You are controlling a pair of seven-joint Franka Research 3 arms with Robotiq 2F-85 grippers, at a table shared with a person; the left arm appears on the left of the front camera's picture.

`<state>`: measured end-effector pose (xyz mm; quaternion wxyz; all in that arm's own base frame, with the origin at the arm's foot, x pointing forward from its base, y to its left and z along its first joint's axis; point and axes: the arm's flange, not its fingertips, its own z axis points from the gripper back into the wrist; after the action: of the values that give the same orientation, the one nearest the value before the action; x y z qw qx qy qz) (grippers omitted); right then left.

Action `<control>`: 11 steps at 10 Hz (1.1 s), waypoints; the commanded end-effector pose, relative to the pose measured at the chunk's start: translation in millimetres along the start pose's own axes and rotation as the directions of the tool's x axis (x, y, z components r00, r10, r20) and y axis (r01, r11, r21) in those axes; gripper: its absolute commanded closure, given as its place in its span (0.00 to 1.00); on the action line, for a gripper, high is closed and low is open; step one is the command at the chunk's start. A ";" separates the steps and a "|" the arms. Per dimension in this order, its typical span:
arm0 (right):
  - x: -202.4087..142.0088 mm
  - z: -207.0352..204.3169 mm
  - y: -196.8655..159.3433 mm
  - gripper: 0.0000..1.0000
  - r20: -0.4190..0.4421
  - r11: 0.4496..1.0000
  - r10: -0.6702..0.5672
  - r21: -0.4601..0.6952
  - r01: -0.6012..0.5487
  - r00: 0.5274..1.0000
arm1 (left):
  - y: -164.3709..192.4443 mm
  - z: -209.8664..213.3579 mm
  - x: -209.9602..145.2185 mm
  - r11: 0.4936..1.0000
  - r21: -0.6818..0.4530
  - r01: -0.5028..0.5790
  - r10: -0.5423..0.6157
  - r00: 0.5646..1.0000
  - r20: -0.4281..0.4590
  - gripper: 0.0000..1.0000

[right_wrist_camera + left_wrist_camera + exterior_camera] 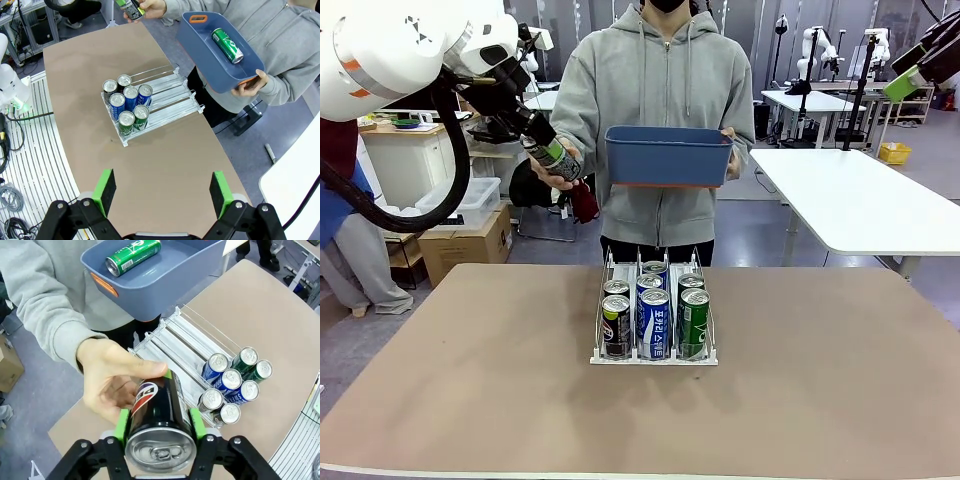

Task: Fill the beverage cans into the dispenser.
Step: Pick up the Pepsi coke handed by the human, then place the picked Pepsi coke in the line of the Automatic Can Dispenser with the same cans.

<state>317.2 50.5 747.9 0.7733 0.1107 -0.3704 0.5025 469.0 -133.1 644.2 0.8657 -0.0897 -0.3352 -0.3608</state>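
The left gripper [159, 424] is clamped on a black can [162, 400], a person's hand [112, 382] cupping it too; the right gripper [162, 192] hangs with jaws wide apart above the table [820, 380]; seven cans [127, 102] stand at the dispenser's [172, 95] robot-side end; a green can [226, 45] lies in the blue bin [668, 158] the person holds.

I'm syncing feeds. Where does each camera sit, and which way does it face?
Front view: between the arms, facing across the table at the person holding the blue bin; left arm upper left.
Left wrist view: behind the left gripper, shut on a black can at the person's hand.
Right wrist view: above the open right gripper, looking down at the dispenser.
Wrist views share the green can in the bin.
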 end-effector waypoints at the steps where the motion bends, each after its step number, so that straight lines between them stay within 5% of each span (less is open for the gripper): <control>1: -0.6 -1.2 -0.3 0.00 -0.001 1.000 0.006 0.002 -0.006 1.000 | -4.8 3.8 -3.5 1.000 0.020 0.001 -0.001 1.000 0.000 1.00; 2: -0.6 -1.2 -0.3 0.00 -0.001 1.000 0.006 0.002 -0.006 1.000 | -7.6 1.0 -1.4 0.998 -0.059 0.031 -0.031 0.999 0.006 1.00; 11: -0.6 -1.2 -0.3 0.00 -0.001 1.000 0.006 0.002 -0.006 1.000 | -1.0 1.2 0.5 1.000 0.001 0.000 0.000 1.000 0.002 1.00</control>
<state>317.2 50.5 747.9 0.7733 0.1107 -0.3704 0.5025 467.1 -135.9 644.7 0.8645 -0.0907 -0.3339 -0.3645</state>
